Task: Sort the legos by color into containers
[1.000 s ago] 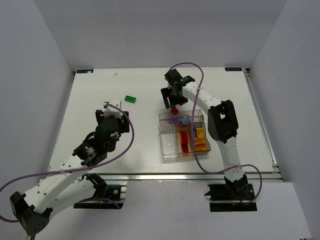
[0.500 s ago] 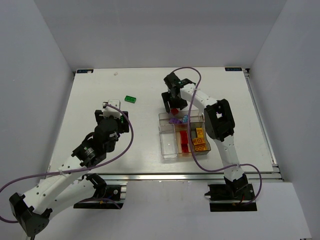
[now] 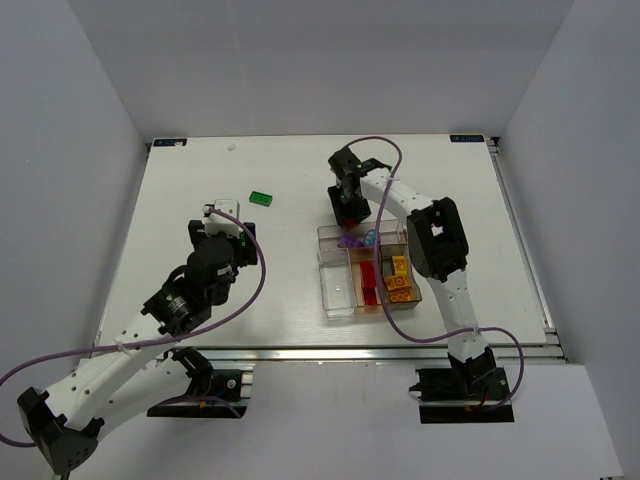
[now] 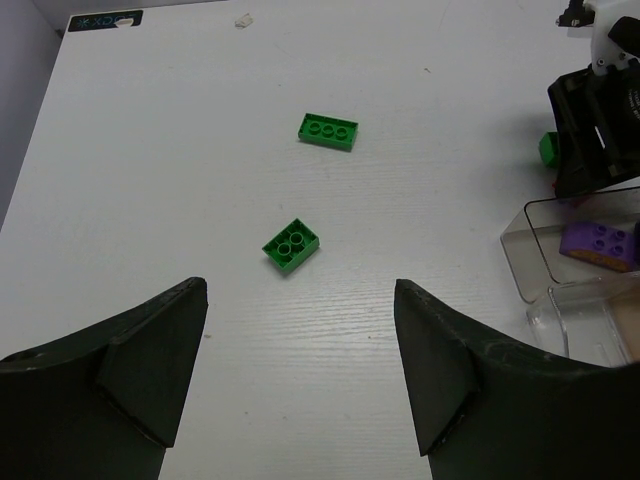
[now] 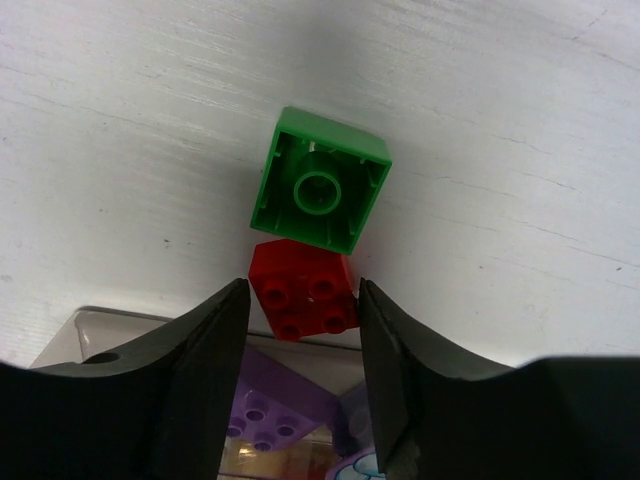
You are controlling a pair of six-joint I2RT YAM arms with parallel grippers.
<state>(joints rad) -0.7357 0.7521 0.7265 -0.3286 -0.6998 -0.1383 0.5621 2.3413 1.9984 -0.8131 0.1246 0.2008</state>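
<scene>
My right gripper [image 5: 303,300] is down at the tray's far edge [image 3: 349,215], its jaws closed against both sides of a red brick [image 5: 303,290] that lies on the table. An upturned green brick [image 5: 320,180] touches the red one on its far side. The clear tray [image 3: 330,290] holds lilac pieces [image 3: 352,240], red bricks [image 3: 368,280] and yellow-orange bricks [image 3: 400,280]. My left gripper [image 4: 300,330] is open and empty above the table [image 3: 230,222]. A small green brick [image 4: 291,245] lies just ahead of it, and a longer green one [image 4: 328,131] lies farther off [image 3: 262,198].
The tray's near left compartment [image 3: 338,285] looks empty. White walls enclose the table on three sides. In the left wrist view the right arm's black gripper body [image 4: 600,120] stands over the tray corner [image 4: 530,250], next to a lilac piece [image 4: 598,243].
My right gripper has dropped from above the red brick and narrowed its jaws around it. The left arm has barely moved.
</scene>
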